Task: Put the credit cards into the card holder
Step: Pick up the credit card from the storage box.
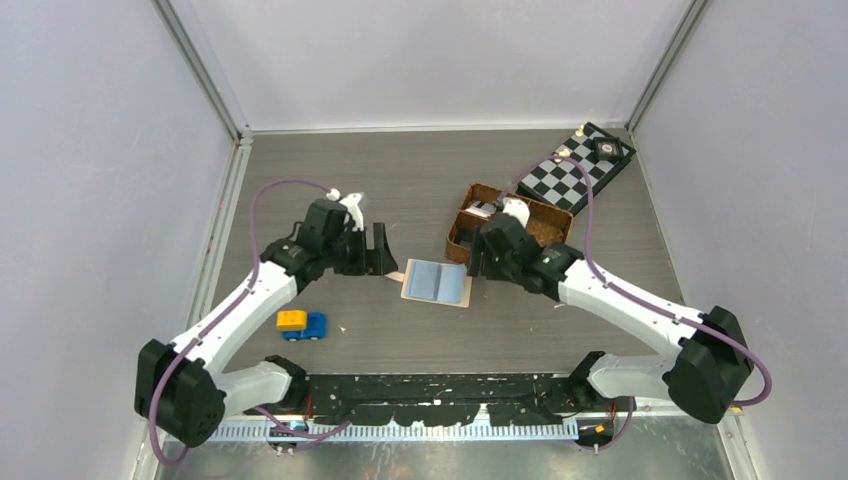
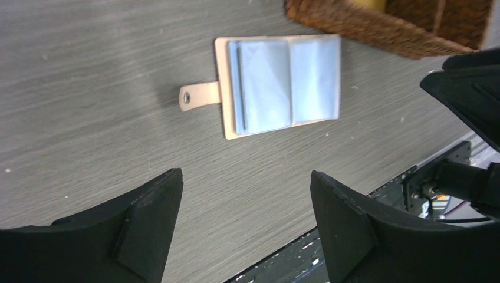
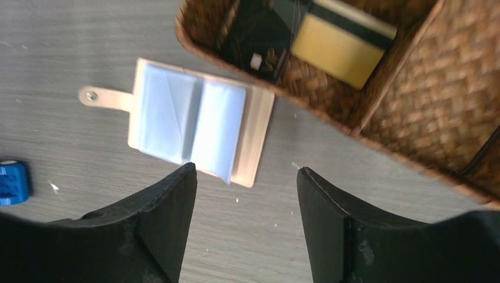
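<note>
Both arms are low over the grey wood-grain table [image 1: 400, 180]. Each has its jaws spread apart with nothing between them.

The small beige-pink folding card holder [image 1: 437, 281] lies opened flat on the table with its pale blue-grey pockets facing up. From the overhead camera I see it between my two arms, one gripper just off its left edge and the other just off its right edge. Its beige snap tab [image 2: 197, 96] lies flat on the table, pointing toward the left arm's side.

On the left wrist camera, the card holder sits out ahead of the left gripper [image 2: 244, 227]. It is past the fingertips and roughly in line with the gap, not inside it.

On the right wrist camera, it is likewise ahead of the right gripper [image 3: 244, 221] and offset toward the left side of the picture. Its nearest corner comes close to the tip of that side's finger [image 3: 171, 218]. I cannot tell from this view whether the two touch.

The thin flat black card [image 3: 259, 38] and the yellow-tan card with a dark stripe [image 3: 339, 50] lie side by side in one compartment of the brown woven divided basket [image 3: 413, 106], with the black one nearer the card holder. The basket's rim runs just beside the card holder's far edge.

A small blue and yellow toy [image 1: 302, 323] sits on the table near the left arm. A black-and-white checkered board [image 1: 575, 170] lies beyond the basket, toward the far right corner.
</note>
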`<state>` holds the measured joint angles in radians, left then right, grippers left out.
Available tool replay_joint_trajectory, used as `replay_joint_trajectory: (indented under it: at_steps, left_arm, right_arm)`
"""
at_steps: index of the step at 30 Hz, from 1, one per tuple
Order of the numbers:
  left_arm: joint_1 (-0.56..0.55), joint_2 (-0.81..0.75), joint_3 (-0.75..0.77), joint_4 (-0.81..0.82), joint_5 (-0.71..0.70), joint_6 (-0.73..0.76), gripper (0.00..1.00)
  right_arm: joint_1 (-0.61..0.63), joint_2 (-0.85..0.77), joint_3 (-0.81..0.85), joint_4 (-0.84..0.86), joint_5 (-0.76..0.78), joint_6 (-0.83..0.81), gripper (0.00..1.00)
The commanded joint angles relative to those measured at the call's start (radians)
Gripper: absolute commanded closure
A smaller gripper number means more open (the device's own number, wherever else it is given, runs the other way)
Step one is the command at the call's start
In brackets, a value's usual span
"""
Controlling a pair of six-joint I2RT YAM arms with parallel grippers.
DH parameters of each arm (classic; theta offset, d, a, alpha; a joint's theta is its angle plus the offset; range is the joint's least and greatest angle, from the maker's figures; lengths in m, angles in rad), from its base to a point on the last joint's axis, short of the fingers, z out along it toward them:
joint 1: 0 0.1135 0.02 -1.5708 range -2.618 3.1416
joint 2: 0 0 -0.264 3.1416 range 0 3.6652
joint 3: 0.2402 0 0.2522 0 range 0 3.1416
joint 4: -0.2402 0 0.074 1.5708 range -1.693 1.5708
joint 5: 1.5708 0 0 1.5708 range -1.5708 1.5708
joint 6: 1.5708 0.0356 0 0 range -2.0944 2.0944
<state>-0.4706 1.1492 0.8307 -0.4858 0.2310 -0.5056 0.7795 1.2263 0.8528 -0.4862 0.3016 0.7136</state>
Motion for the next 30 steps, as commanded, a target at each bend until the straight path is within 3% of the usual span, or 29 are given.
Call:
replay_joint_trajectory:
  at_steps: [1, 7, 12, 20, 30]
  left_arm:
    - [0.014, -0.04, 0.147, -0.198, 0.022, 0.098, 0.16]
    - [0.039, -0.067, 0.267, -0.332, -0.016, 0.232, 0.11]
    - [0.041, -0.104, 0.264, -0.337, -0.174, 0.3, 0.07]
    - [0.043, -0.104, 0.201, -0.285, -0.171, 0.31, 0.07]
    - [0.058, -0.098, 0.187, -0.27, -0.143, 0.309, 0.07]
  right_arm:
    - [-0.071, -0.012, 0.157, -0.088, -0.114, -0.232, 0.29]
    - [-0.161, 0.121, 0.304, -0.114, -0.132, -0.428, 0.21]
    - [-0.247, 0.263, 0.42, -0.082, -0.227, -0.553, 0.2]
    - [-0.315, 0.527, 0.62, -0.128, -0.336, -0.749, 0.22]
    - [-0.341, 0.72, 0.756, -0.179, -0.391, -0.84, 0.28]
